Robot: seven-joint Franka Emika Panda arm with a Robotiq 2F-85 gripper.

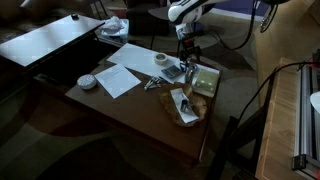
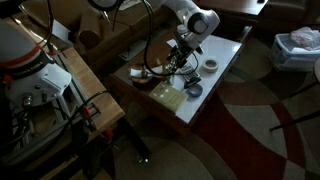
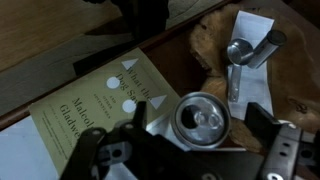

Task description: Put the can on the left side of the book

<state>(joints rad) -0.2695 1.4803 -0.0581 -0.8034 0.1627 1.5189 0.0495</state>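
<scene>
Silvery can (image 3: 204,121) stands beyond the spread-apart fingers of the pincer (image 3: 196,135), against the book (image 3: 85,110).

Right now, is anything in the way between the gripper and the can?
Nothing visible is. In the wrist view the can sits beyond the open fingers of the gripper, at the edge of the book. The spoon lies off to the side.
</scene>
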